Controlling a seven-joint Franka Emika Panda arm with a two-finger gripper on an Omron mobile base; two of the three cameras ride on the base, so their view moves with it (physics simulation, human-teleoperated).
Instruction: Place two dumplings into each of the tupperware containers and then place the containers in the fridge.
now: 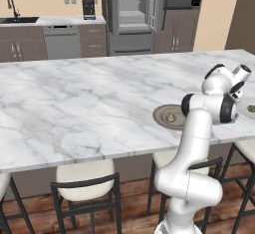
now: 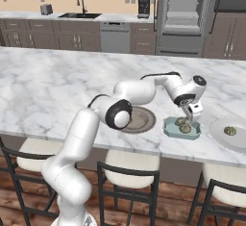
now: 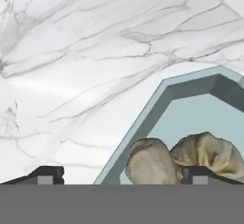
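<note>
A: Now, item one: the claw (image 2: pixel 190 118)?
B: Fingers spread apart, gripping nothing, hanging just over the pale-blue tupperware container (image 2: pixel 182 127) near the front edge of the marble surface (image 2: pixel 57 81), toward its right end.
A: Contents of that container?
B: Two dumplings (image 3: pixel 181 158), tan and lumpy, lying side by side and touching each other. In the hand view one dark fingertip (image 3: pixel 205 175) stands just in front of them, the other over bare marble outside the container's rim.
A: Neighbouring entries?
B: A round grey plate (image 2: pixel 139 119) just left of the container; a white plate (image 2: pixel 230 134) to its right carrying one more dumpling (image 2: pixel 230 131).
A: The fridge (image 2: pixel 185 16)?
B: Beyond the surface's far edge, against the back wall, door open, pale shelves showing.
</note>
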